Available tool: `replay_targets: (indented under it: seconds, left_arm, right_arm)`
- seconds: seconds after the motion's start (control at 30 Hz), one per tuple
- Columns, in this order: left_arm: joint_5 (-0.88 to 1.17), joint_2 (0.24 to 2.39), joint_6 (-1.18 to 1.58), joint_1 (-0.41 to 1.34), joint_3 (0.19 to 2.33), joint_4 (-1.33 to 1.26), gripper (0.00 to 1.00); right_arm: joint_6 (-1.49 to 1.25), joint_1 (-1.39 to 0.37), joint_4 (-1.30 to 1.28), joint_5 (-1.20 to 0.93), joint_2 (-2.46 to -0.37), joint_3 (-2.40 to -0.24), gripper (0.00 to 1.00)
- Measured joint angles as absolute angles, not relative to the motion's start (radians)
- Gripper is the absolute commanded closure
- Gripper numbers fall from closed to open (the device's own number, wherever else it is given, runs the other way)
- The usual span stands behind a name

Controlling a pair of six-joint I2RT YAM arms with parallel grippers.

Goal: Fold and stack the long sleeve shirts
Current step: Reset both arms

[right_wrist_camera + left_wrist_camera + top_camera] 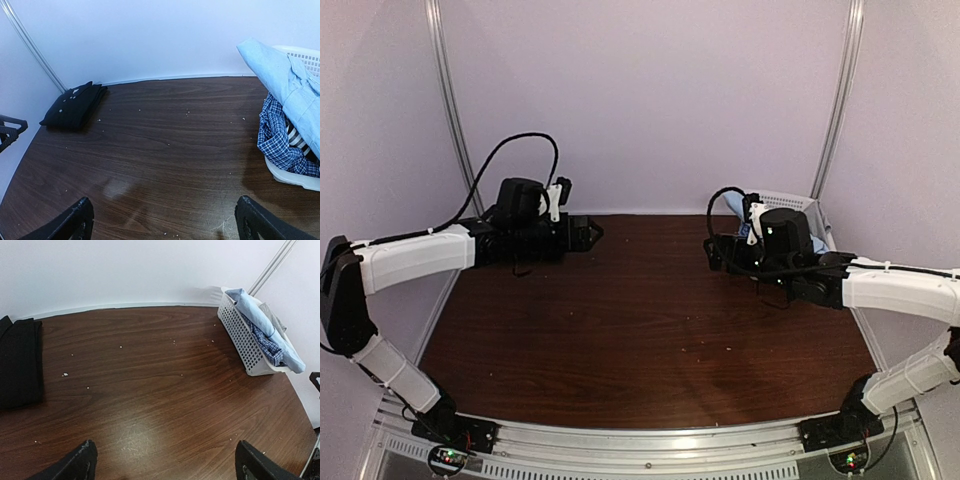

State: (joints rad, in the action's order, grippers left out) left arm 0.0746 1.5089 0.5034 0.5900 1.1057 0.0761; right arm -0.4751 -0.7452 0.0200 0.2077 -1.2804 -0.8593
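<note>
Black shirt (75, 106) folded at ten o'clock, left gripper (165, 462) and right gripper (165, 220) gaping, empty, so we judge the pale blue shirt (285, 85) at two o'clock needs grasping next.

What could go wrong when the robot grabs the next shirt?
The pale blue shirt lies over the checked shirt in the basket, so pulling one might drag both or tip the basket. Pale crumbs on the table could stick to cloth spread there.
</note>
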Motion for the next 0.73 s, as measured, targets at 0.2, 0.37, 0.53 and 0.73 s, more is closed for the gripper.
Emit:
replay_targets:
  seconds: [0.2,0.37,0.53,0.73]
  left_arm:
    - [0.068,1.506,0.503,0.590,1.106,0.076,0.02]
    - [0.067,1.505,0.501,0.590,1.106,0.076,0.02]
    - [0.067,1.505,0.496,0.590,1.106,0.077,0.02]
    - [0.067,1.505,0.496,0.590,1.106,0.078,0.02]
  right_arm:
    - [-0.475,-0.745,0.020,0.208,-1.281,-0.859,0.00]
    - [-0.474,-0.745,0.020,0.208,-1.281,-0.859,0.00]
    - [-0.474,-0.745,0.021,0.208,-1.281,-0.859,0.00]
    - [-0.473,-0.745,0.023,0.208,-1.281,-0.859,0.00]
